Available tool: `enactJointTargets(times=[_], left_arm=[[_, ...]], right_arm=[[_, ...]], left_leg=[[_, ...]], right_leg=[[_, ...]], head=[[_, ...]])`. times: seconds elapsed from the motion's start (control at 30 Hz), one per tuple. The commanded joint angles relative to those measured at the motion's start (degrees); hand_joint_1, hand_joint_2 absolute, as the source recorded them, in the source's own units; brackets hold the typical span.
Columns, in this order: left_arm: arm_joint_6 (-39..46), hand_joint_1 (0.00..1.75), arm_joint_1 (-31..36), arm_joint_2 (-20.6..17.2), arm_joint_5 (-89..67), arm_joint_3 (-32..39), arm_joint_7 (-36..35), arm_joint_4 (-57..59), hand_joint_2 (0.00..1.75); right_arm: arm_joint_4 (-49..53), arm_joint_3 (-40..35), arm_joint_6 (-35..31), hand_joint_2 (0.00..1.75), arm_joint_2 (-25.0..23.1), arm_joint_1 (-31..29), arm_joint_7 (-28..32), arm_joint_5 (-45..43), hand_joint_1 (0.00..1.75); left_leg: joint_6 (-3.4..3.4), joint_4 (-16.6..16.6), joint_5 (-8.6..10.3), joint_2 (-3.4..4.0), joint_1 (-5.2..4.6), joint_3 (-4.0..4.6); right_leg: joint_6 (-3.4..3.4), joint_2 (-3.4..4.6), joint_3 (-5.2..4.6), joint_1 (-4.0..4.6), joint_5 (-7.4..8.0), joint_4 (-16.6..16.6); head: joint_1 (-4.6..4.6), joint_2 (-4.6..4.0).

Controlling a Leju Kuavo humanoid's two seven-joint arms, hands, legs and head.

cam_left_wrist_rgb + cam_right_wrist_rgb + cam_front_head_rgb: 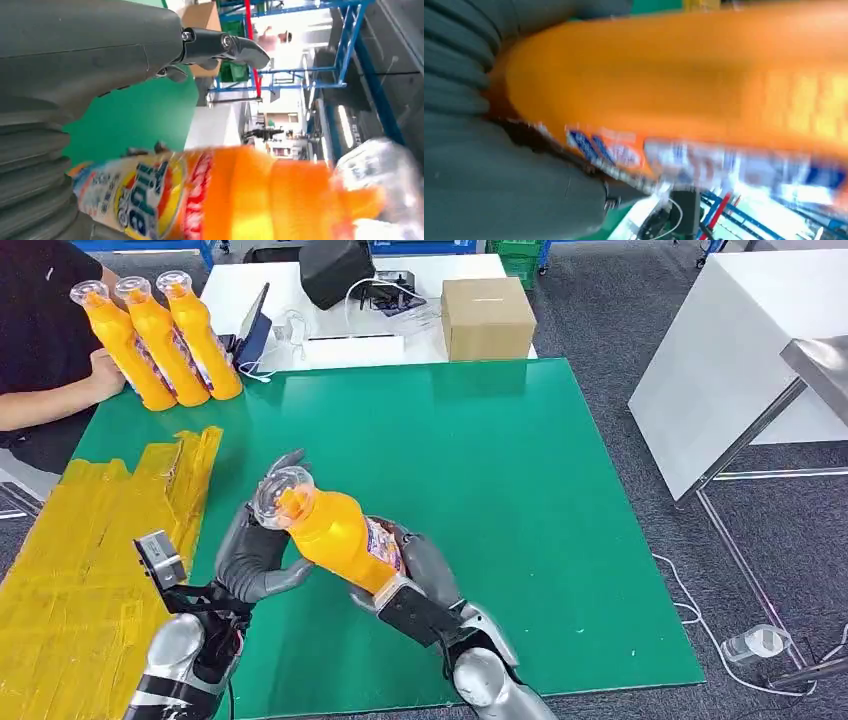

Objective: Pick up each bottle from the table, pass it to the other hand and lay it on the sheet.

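An orange bottle (335,530) with a clear cap and a printed label hangs tilted above the green mat (520,490), cap toward the far left. My right hand (420,580) grips its lower body, which is the blurred orange bottle (684,75) next to that hand (474,175) in the right wrist view. My left hand (250,555) cups the neck end with spread fingers. In the left wrist view the fingers (225,47) stand well off the bottle (240,195). The yellow sheet (90,540) lies at the table's left, bare.
Three more orange bottles (165,335) stand at the far left corner beside a seated person (40,340). A cardboard box (487,315), a tablet (252,330) and cables sit on the white table behind. A white table (740,370) stands to the right.
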State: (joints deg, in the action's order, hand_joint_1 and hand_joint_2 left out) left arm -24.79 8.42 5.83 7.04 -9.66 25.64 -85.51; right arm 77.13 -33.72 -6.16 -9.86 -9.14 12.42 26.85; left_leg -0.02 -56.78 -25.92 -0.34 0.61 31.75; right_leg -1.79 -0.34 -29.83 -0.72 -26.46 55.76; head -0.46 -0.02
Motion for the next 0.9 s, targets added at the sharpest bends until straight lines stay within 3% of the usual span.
enactJointTargets(times=[0.03,0.53,0.57,0.6,0.63,0.67,0.9], left_arm=[[-0.22,0.0,2.49,0.04,-1.53,-3.24,-0.73,8.13,1.75],[-3.3,0.0,3.77,-1.97,-5.86,-8.53,2.2,15.54,1.75],[-3.23,0.3,3.82,-1.79,-5.8,-8.46,2.24,15.39,1.75],[-3.02,0.77,3.82,-1.67,-5.85,-8.27,2.28,15.29,1.75],[-2.99,1.5,3.8,-1.55,-5.77,-8.12,2.36,15.12,1.75],[-2.85,1.69,3.67,-1.45,-5.69,-7.89,2.42,14.93,1.75],[-2.68,1.75,3.14,-0.78,-4.58,-6.12,2.81,13.75,1.75]], right_arm=[[-6.96,-6.17,-1.64,1.75,-1.37,-5.06,-0.92,3.6,1.75],[-12.0,-7.48,-1.0,1.75,-1.58,-6.29,-0.73,3.14,1.75],[-12.08,-7.57,-0.91,1.75,-1.66,-6.29,-0.69,3.16,1.75],[-12.24,-7.71,-0.74,1.75,-1.71,-6.33,-0.61,3.23,1.75],[-12.37,-7.86,-0.69,1.75,-1.8,-6.26,-0.55,3.3,1.75],[-12.54,-7.96,-0.62,1.75,-1.85,-6.29,-0.49,3.39,1.75],[-13.01,-8.19,-0.59,1.75,-1.79,-5.97,-0.34,3.71,1.75]], left_leg=[[0.02,0.05,0.0,0.04,-0.03,-0.1],[0.01,0.04,0.0,0.03,-0.02,-0.06],[0.02,0.04,-0.01,0.04,-0.01,-0.09],[0.03,0.04,-0.02,0.05,0.0,-0.14],[0.02,0.03,-0.01,0.02,-0.01,-0.09],[0.02,0.02,0.0,0.03,-0.01,-0.05],[0.01,0.02,-0.01,0.03,-0.01,-0.04]], right_leg=[[0.03,0.04,0.09,-0.01,0.0,-0.04],[0.03,0.02,0.06,0.0,0.01,-0.05],[0.04,0.02,0.09,0.01,0.01,-0.06],[0.06,0.04,0.14,0.03,0.01,-0.08],[0.04,0.01,0.09,0.02,0.0,-0.05],[0.03,0.02,0.05,0.01,0.01,-0.04],[0.04,0.02,0.05,0.01,0.0,-0.03]], head=[[0.0,0.0],[0.0,0.0],[-0.02,0.0],[0.0,0.0],[-0.02,0.0],[0.0,0.0],[-0.02,0.0]])
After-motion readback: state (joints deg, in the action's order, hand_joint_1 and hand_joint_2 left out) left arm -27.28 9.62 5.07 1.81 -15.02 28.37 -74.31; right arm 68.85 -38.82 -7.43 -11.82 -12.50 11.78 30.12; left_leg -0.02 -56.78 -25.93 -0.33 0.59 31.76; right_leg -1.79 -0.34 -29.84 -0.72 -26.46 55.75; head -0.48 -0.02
